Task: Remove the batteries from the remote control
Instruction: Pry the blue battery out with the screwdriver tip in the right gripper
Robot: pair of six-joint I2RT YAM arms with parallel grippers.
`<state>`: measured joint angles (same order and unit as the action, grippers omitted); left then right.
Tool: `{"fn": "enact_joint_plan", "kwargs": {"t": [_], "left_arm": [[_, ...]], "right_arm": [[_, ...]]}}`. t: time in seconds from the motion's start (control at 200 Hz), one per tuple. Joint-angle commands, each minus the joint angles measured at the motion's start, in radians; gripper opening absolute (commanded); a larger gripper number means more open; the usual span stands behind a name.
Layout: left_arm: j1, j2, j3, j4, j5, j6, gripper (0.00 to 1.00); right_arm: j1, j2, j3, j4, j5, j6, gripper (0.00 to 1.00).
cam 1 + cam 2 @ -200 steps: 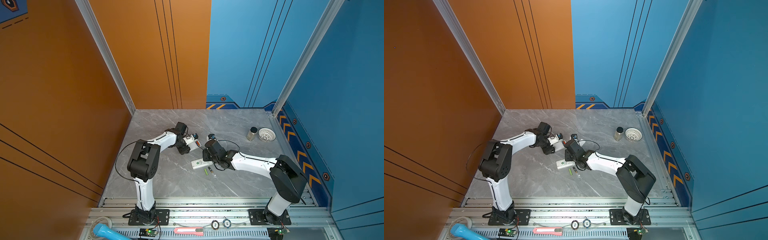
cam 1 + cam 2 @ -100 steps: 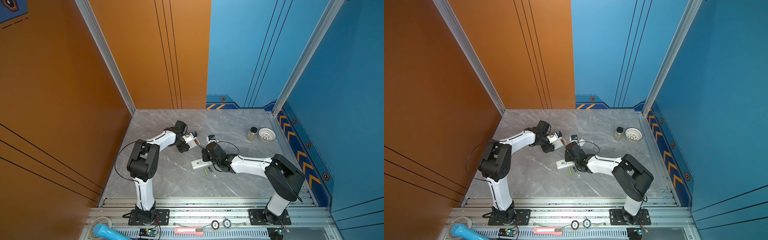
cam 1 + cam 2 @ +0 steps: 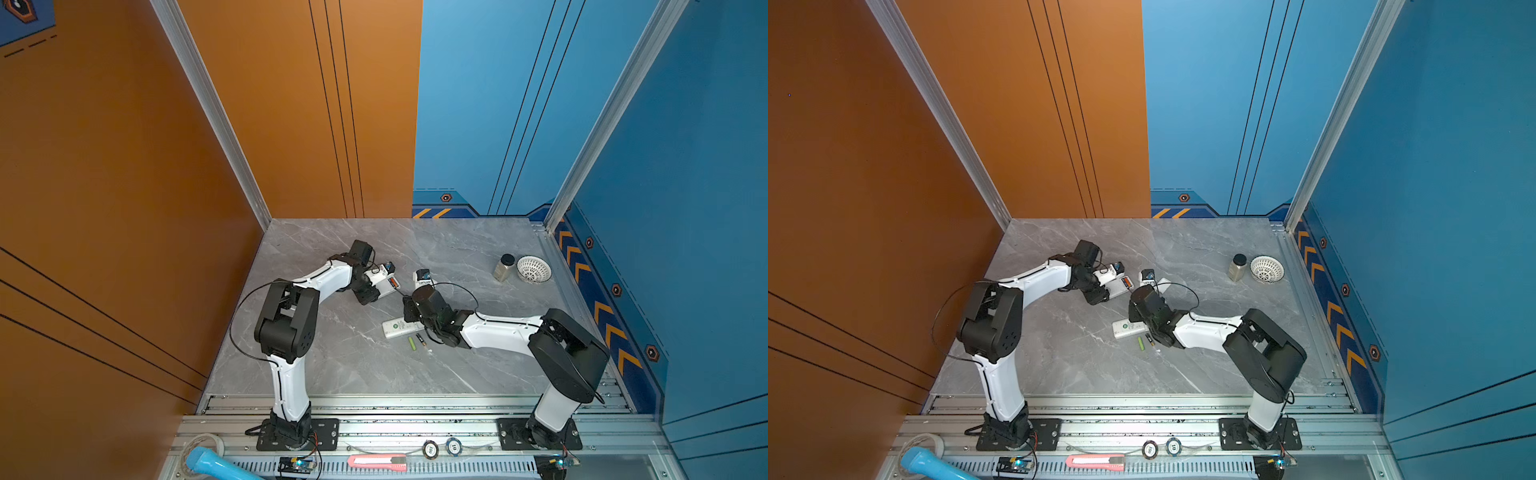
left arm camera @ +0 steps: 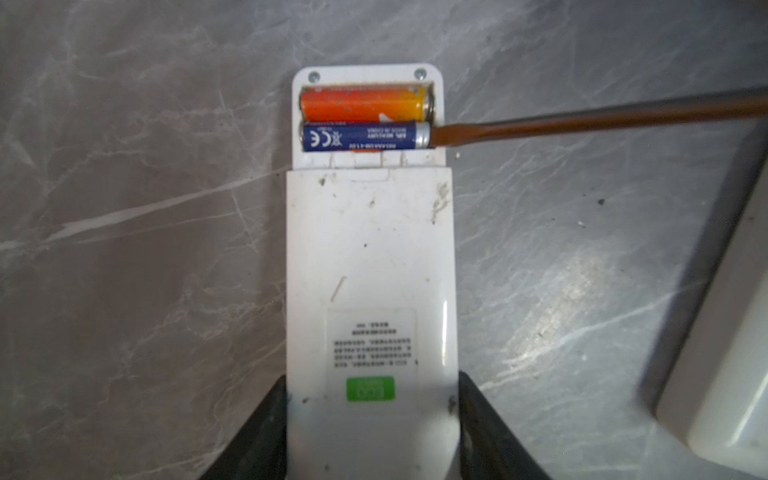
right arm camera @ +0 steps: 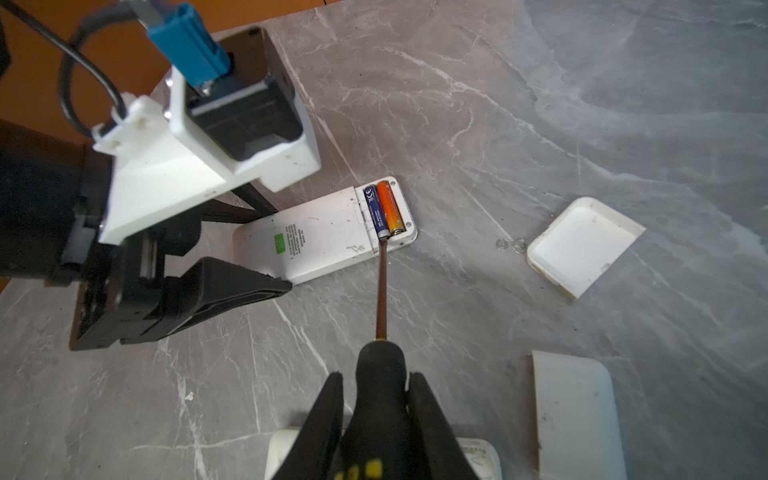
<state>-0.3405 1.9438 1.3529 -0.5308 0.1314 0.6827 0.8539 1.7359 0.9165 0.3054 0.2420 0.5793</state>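
The white remote control [image 4: 370, 257] lies back up on the table with my left gripper [image 4: 372, 386] shut on its lower end. Its open compartment holds two batteries side by side, one red-orange [image 4: 365, 104] and one dark blue [image 4: 361, 136]. My right gripper [image 5: 376, 380] is shut on the black-and-yellow handle of a screwdriver [image 5: 381, 291]. The screwdriver's flat tip touches the metal end of the blue battery [image 5: 376, 212]. In both top views a lime green battery [image 3: 411, 343] and a black battery [image 3: 420, 338] lie loose on the table.
A second white remote [image 3: 399, 328] lies below my right wrist, next to the loose batteries. A white battery cover [image 5: 582, 245] lies hollow side up nearby. Another white slab [image 5: 577, 415] sits close to it. A jar [image 3: 504, 268] and a white basket [image 3: 534, 269] stand at the back right.
The right arm has shifted slightly at its elbow. Both grips hold as before and the remote has not moved.
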Motion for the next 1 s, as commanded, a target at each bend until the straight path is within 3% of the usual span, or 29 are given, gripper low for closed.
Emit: {"fn": "enact_joint_plan", "kwargs": {"t": [0.0, 0.991], "left_arm": [[-0.05, 0.022, -0.01, -0.147, 0.218, 0.051, 0.0], [-0.012, 0.041, -0.014, -0.14, 0.248, 0.005, 0.0]], "right_arm": [[0.007, -0.023, 0.014, 0.223, 0.001, -0.018, 0.0], [-0.008, -0.063, -0.069, 0.391, 0.081, 0.045, 0.0]]}}
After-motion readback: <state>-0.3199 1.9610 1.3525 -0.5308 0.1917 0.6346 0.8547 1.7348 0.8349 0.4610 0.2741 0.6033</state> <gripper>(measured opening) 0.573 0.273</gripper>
